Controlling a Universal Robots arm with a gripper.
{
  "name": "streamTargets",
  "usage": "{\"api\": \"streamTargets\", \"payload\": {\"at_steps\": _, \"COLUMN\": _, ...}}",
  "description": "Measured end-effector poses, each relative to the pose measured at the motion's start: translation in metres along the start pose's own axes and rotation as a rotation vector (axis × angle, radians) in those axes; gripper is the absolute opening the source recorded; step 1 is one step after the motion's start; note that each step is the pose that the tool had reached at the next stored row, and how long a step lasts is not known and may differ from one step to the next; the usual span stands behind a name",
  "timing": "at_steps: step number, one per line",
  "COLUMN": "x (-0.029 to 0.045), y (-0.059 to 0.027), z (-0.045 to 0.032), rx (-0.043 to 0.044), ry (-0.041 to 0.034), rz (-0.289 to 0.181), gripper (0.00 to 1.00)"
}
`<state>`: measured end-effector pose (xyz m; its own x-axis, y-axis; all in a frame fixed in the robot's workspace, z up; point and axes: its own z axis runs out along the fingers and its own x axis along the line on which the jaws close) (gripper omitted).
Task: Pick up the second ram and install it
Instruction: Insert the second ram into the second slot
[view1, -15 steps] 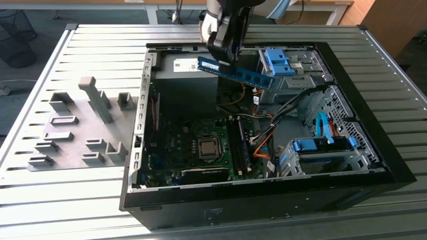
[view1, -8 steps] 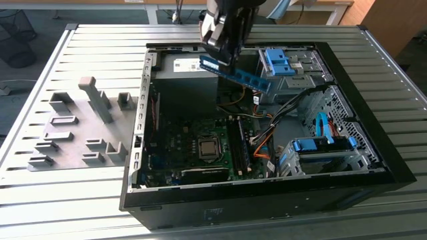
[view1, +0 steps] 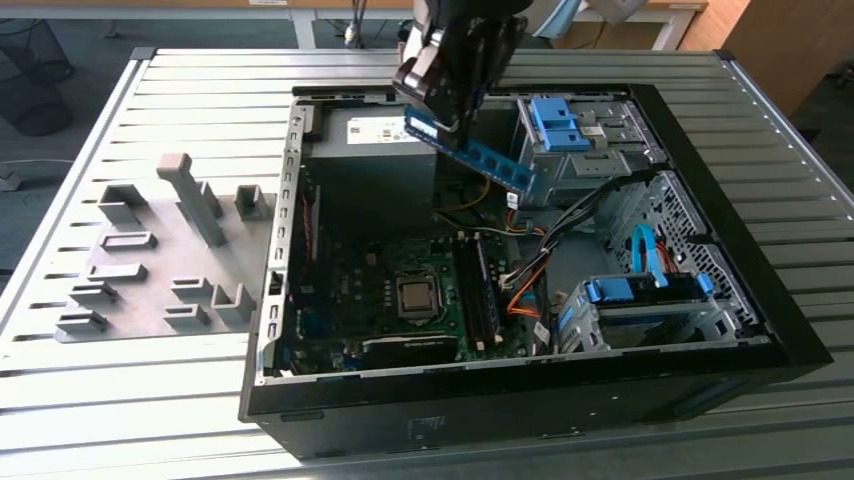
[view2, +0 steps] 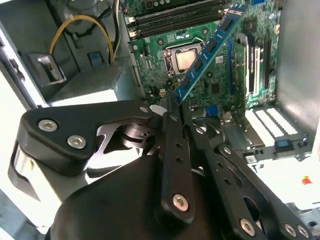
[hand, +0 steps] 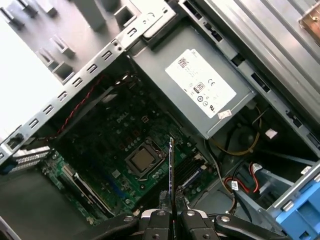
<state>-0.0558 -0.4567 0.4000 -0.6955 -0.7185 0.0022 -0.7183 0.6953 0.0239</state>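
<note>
You are looking at a slatted metal table that carries an open black computer case lying on its side. Inside, a green motherboard lies flat. A square processor socket sits near its middle, with long memory slots just beside it toward the exterior view's right. A grey power supply with a white label sits against one case wall. Bright blue drive latches mark the drive bays, and orange cables run nearby. On the exterior view's left, grey holder blocks stand beside the case.
</note>
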Motion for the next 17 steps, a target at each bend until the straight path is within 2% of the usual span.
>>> {"api": "streamTargets", "payload": {"at_steps": 17, "x": 0.0000, "y": -0.0001, "z": 0.0029, "rx": -0.0004, "ry": -0.0072, "rz": 0.308, "gripper": 0.14}}
